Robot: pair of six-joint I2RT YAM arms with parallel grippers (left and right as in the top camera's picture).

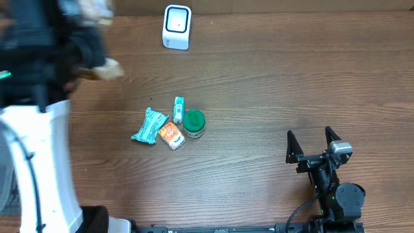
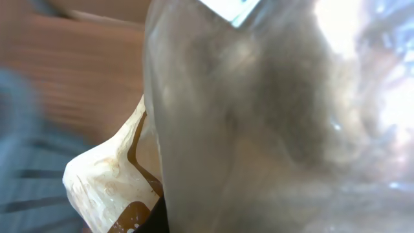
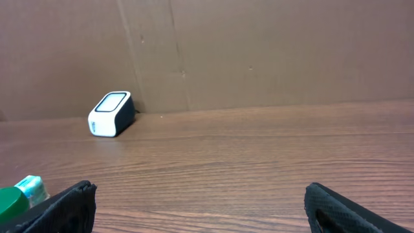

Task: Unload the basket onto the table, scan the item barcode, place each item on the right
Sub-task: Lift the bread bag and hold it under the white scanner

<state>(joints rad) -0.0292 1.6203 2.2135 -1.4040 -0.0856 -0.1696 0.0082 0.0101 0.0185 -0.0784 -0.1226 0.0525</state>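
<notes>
Left gripper (image 1: 92,57), blurred over the far left corner of the table (image 1: 272,84), is clamped on a clear-wrapped cream-and-brown packet (image 2: 259,129). The packet fills the left wrist view and is well apart from the white barcode scanner (image 1: 176,27) at the back edge. Right gripper (image 1: 312,139) sits near the front right, jaws spread wide. Mid-table, clustered together, lie a teal packet (image 1: 150,125), a green-lidded jar (image 1: 193,122), an orange packet (image 1: 171,135) and a small tube (image 1: 178,109).
</notes>
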